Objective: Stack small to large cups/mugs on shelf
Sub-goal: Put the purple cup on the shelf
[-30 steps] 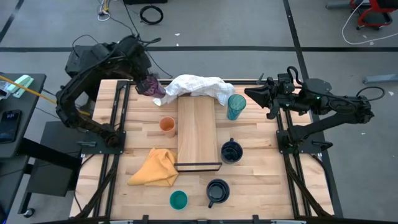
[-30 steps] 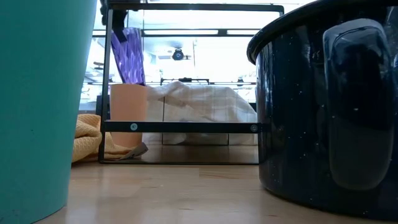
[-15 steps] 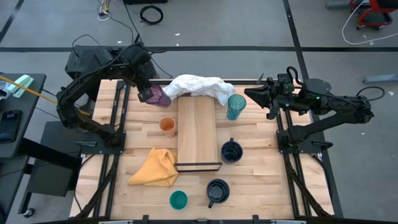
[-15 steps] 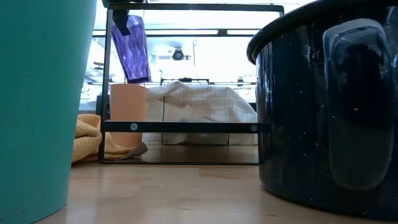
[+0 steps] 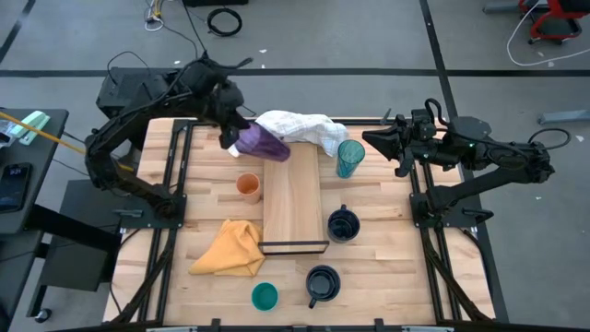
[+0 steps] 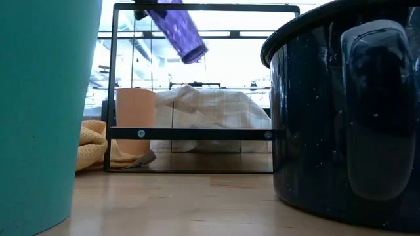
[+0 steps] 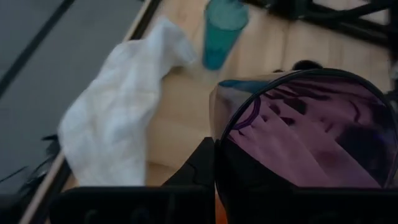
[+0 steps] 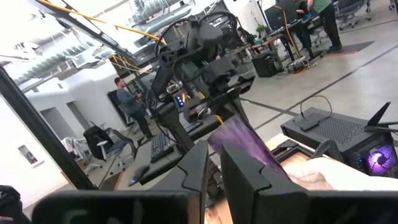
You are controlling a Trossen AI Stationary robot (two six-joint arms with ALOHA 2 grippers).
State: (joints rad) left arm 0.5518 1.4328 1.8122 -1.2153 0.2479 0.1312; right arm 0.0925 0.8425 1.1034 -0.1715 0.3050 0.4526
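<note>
My left gripper clamps the purple tumbler, tilted in the air over the far end of the shelf, just beside the white cloth. The board's surface is bare (orange cup alongside). My right gripper, fingers narrowly apart and holding nothing, waits at the table's right edge.

**No readable text in any view**

No lettering, label, brand mark, number or sign can be read anywhere in the four views. The cups, the mugs, the wooden board, the cloths and the arms show no legible marking, and the room behind the table offers nothing that can be made out as writing.
</note>
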